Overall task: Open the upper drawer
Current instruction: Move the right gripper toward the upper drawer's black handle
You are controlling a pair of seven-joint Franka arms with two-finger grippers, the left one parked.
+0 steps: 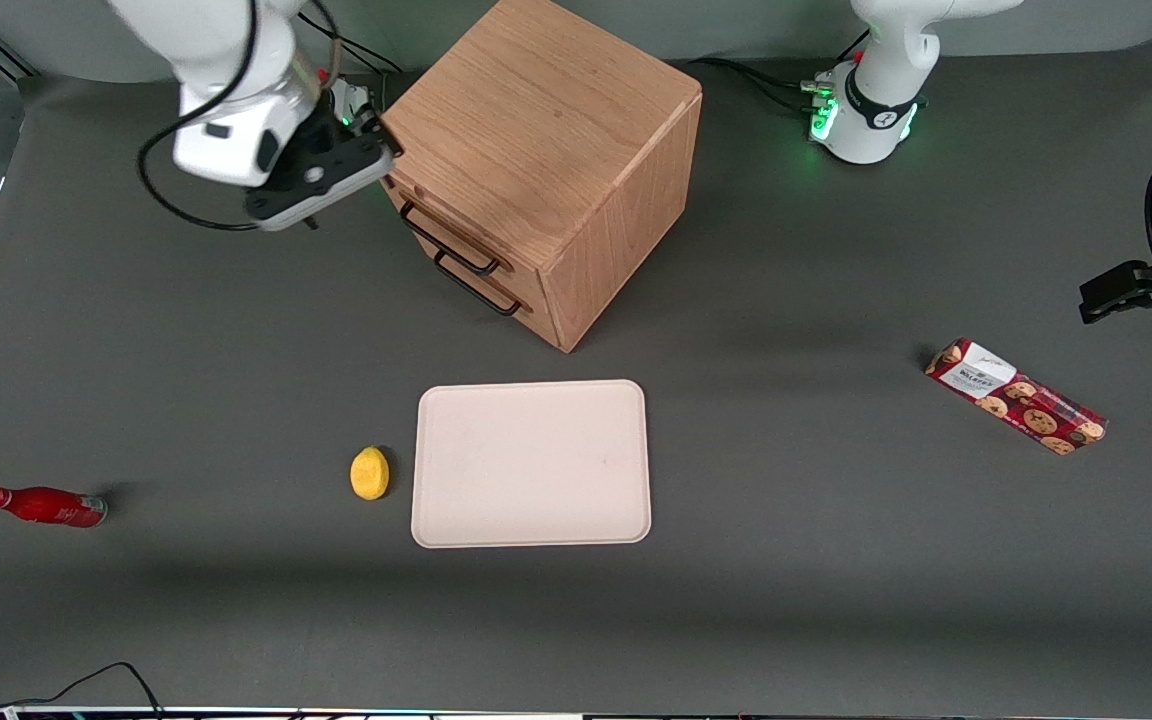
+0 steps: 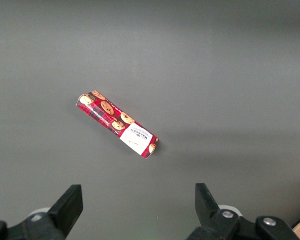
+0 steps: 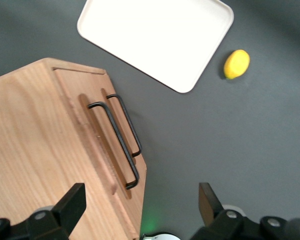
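The light oak upper drawer (image 1: 446, 222) with its thin black bar handle (image 3: 115, 142) sat shut in the boxy oak cabinet (image 1: 546, 150). Nothing was pulled out yet. The right arm's black gripper (image 3: 140, 205) hung just beside the cabinet's front, above the handle, with its fingers spread wide and holding nothing. Grabbing and pulling were left to do.
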